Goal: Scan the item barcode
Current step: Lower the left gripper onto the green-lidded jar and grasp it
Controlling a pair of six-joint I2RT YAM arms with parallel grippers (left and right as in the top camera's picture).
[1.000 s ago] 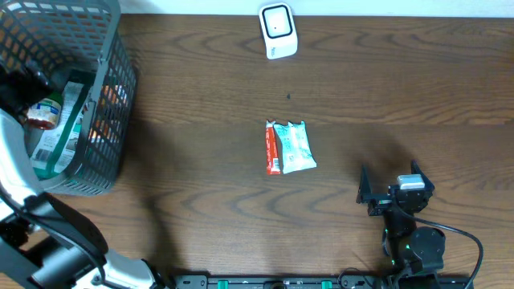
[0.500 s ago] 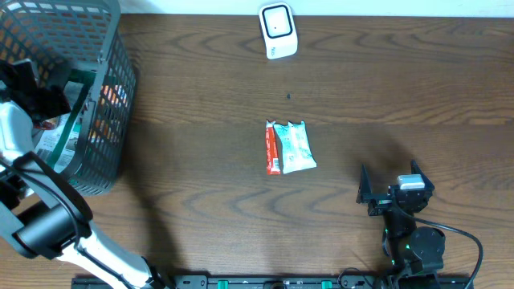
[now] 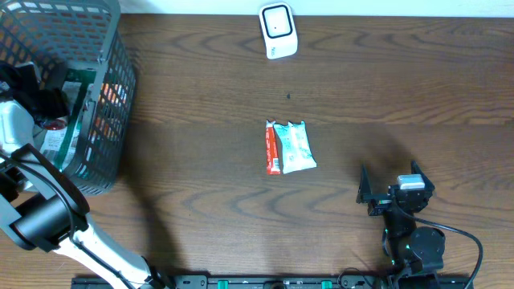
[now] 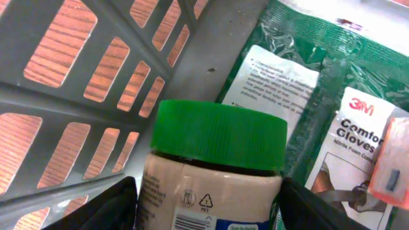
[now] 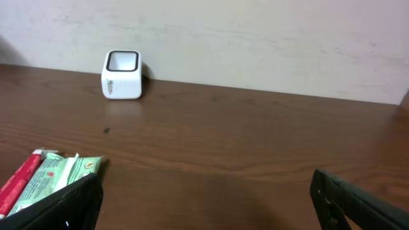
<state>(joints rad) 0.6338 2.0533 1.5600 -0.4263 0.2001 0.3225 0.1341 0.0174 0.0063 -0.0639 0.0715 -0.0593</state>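
Left claw [image 4: 211, 207] straddles green-lidded jar [image 4: 214, 150] (beside 3M "Gloves" packet [image 4: 358, 131]).

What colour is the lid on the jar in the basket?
Bright green, with a ribbed edge. The lid shows best in the left wrist view.

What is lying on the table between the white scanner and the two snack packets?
Only bare table with one tiny dark speck, as the overhead view shows, between the scanner and the packets.

basket [image 3: 108, 136]: mesh wall close beside jar [image 4: 217, 147]; glove pack [image 4: 358, 128] crowds its other side | table [image 3: 385, 96]: bare wood between packets [image 3: 289, 147] and scanner [image 3: 278, 30]; passable
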